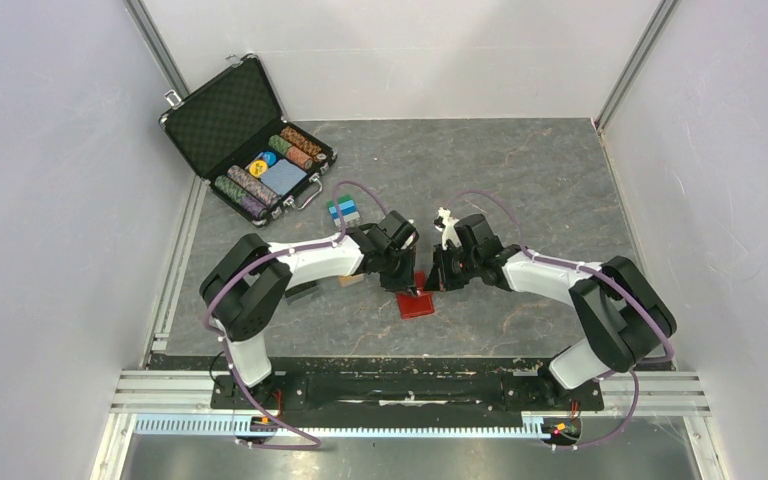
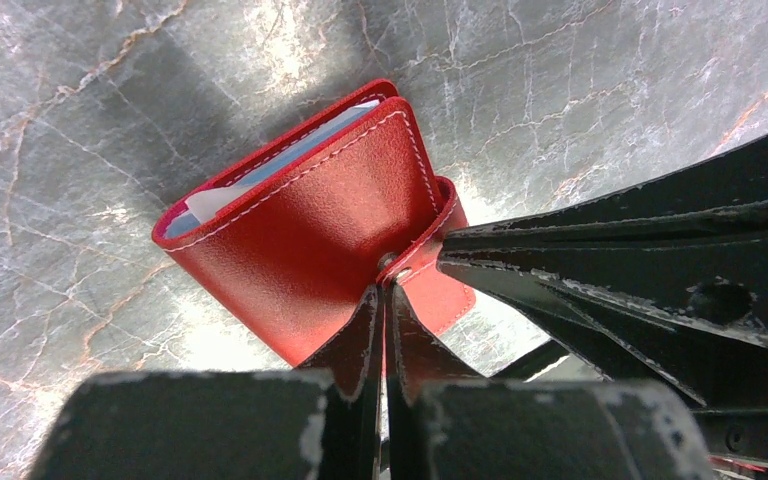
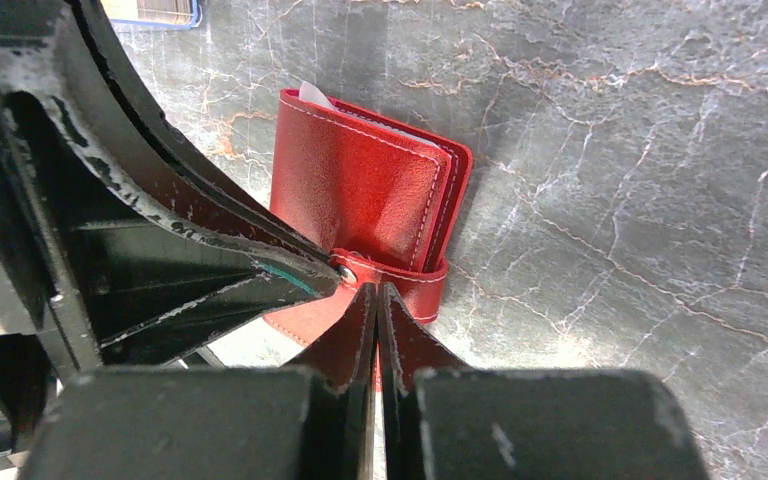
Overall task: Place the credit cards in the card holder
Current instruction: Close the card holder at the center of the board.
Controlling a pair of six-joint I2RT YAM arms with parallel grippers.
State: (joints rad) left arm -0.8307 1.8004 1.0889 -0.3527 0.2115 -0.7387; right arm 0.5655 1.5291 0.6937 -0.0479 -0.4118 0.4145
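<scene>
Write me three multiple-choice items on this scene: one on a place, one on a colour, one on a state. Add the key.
1. In the top view, where on the table does the open chip case lie?
A) far left corner
B) near right corner
C) between the arm bases

2. What colour is the card holder?
A) black
B) red
C) green

3. How do the left gripper and the right gripper stand?
A) both wide open
B) one open, one shut
C) both shut

Key:
1 A: the case sits at the far left of the table, lid up.
2 B: both wrist views show red leather with pale stitching.
3 C: each gripper's jaws are pressed together, with the tips at the holder's snap strap.
</scene>
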